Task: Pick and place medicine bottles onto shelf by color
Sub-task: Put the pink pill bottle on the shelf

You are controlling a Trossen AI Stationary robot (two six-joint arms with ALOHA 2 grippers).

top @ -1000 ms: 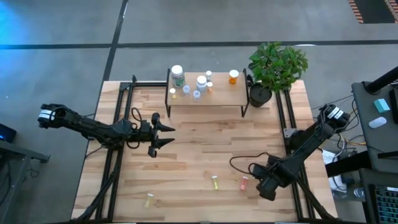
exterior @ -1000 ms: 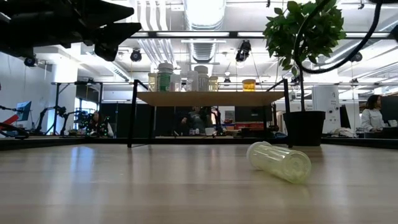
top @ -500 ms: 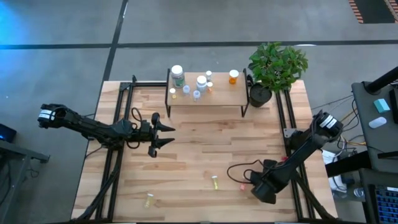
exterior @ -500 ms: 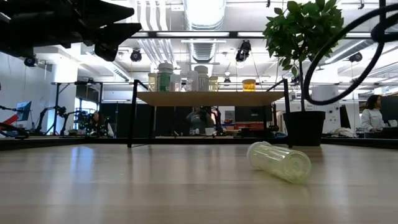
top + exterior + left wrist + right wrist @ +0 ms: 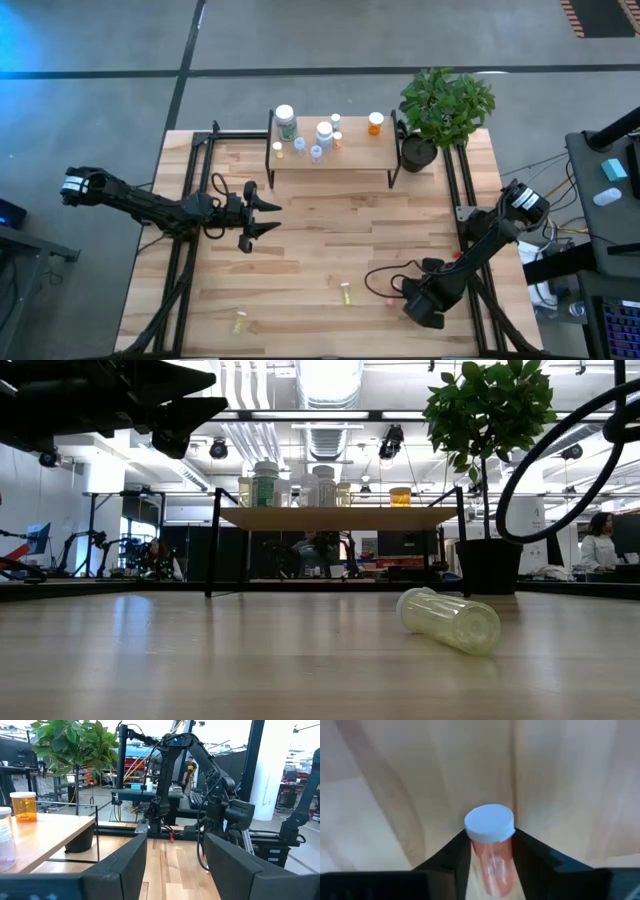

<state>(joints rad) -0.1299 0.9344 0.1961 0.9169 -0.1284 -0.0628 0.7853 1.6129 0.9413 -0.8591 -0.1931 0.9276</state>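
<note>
A small orange bottle (image 5: 492, 855) with a white cap lies on its side on the table at the near right. My right gripper (image 5: 492, 837) is down over it, a finger on each side; in the high view the gripper (image 5: 402, 296) covers most of the bottle. My left gripper (image 5: 266, 218) is open and empty above the table's left middle. The shelf (image 5: 352, 155) stands at the far edge and carries several bottles, among them a green one (image 5: 286, 121), a clear one (image 5: 324, 132) and an orange one (image 5: 375, 123). Two yellow bottles (image 5: 345, 293) (image 5: 239, 323) lie on their sides near the front edge. My right gripper has the orange bottle's body just behind the cap (image 5: 492, 851) between its two fingers, one on each long side, with no gap showing. The fingers point almost straight down, one on each side of the bottle, whose cap (image 5: 490, 823) sticks out from between them. The bottle lies on the table.
A potted plant (image 5: 443, 105) stands right of the shelf at the far right corner. Black rails (image 5: 190, 250) run along both table sides. A cable (image 5: 385, 270) loops in the air above the table beside the right arm. Bare wood lies between the shelf and the loose bottles.
My right gripper has gone down onto the orange bottle, which now shows only as a sliver beside it in the high view. The bottle has stayed where it was.
</note>
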